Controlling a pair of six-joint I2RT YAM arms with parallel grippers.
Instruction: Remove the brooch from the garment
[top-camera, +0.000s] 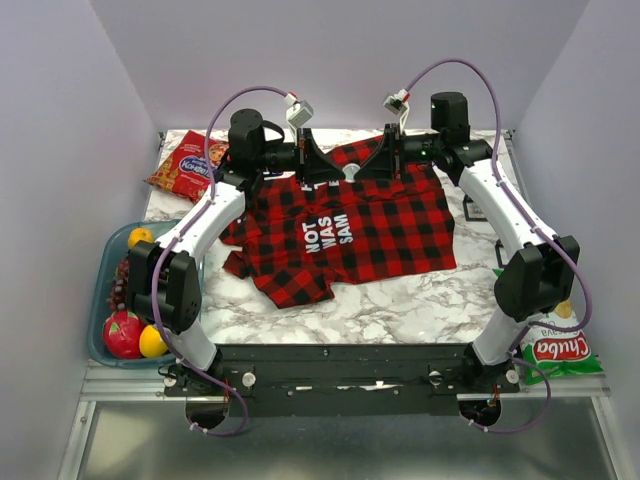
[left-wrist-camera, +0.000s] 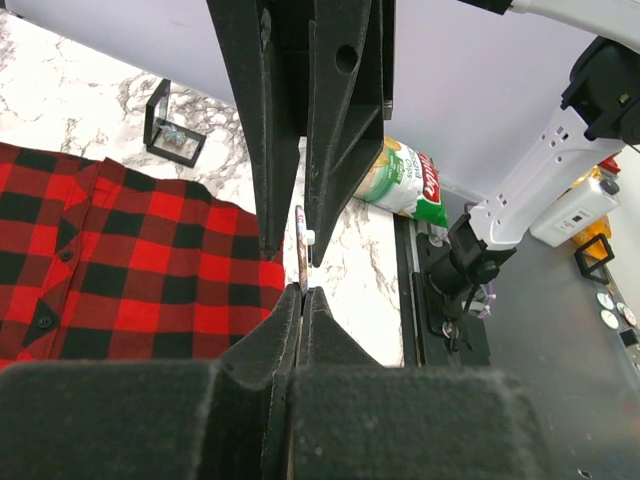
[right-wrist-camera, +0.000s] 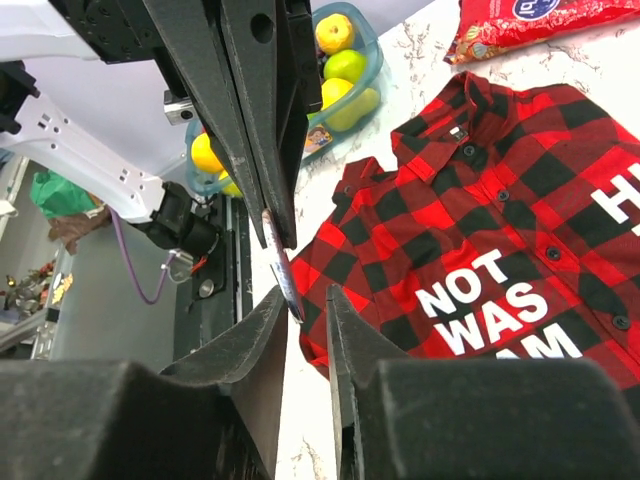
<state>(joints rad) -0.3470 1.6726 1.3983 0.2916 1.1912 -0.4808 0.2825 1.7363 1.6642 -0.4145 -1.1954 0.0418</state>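
- Left gripper (left-wrist-camera: 302, 292) is clamped shut on the brooch (left-wrist-camera: 300, 245), which it holds edge-on in the air, apparently clear of the garment (right-wrist-camera: 470, 210).
- Right gripper (right-wrist-camera: 308, 300) straddles the disc's free edge — jaws apart, no contact evident.
- Recommendation: close the right squarely on both faces before the left lets go — a thin disc slips easily.

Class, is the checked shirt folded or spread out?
Spread out: the shirt lies flat on the table, buttoned front and lettering showing.

Robotics lab cell, plain pale walls (top-camera: 340, 60) around a marble-look worktop (top-camera: 400, 300), left arm (top-camera: 205, 225) and right arm (top-camera: 500, 195) bolted to a metal frame (top-camera: 340, 365) at the near edge.
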